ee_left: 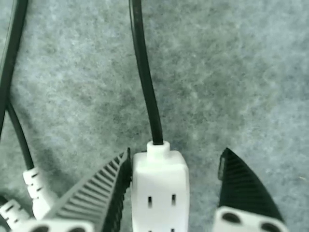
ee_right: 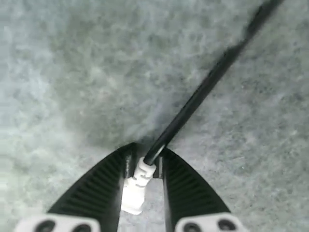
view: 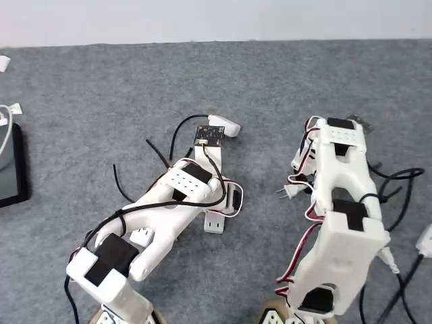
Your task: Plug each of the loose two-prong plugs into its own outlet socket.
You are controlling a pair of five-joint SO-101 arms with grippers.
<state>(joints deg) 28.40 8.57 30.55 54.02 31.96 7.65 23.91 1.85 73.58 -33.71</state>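
Right gripper (ee_right: pixel 146 153) clenched on a white two-prong plug (ee_right: pixel 134 192) at its black-corded neck; left gripper (ee_left: pixel 176 157) spread wide, straddling a white outlet socket block (ee_left: pixel 159 186); high view reveals the plug's prongs (view: pixel 281 193)

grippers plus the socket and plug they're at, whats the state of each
socket: lying flat, both slots empty
plug: gripped, not plugged in
left gripper: open, fingers either side of the socket
right gripper: shut on the plug

The left arm (view: pixel 158 219) and right arm (view: pixel 351 246) are white with black blocks (view: pixel 111 260) and red wires (view: pixel 302 248). The left pincer (ee_left: pixel 176 154) has black ribbed fingers (ee_left: pixel 101 193).
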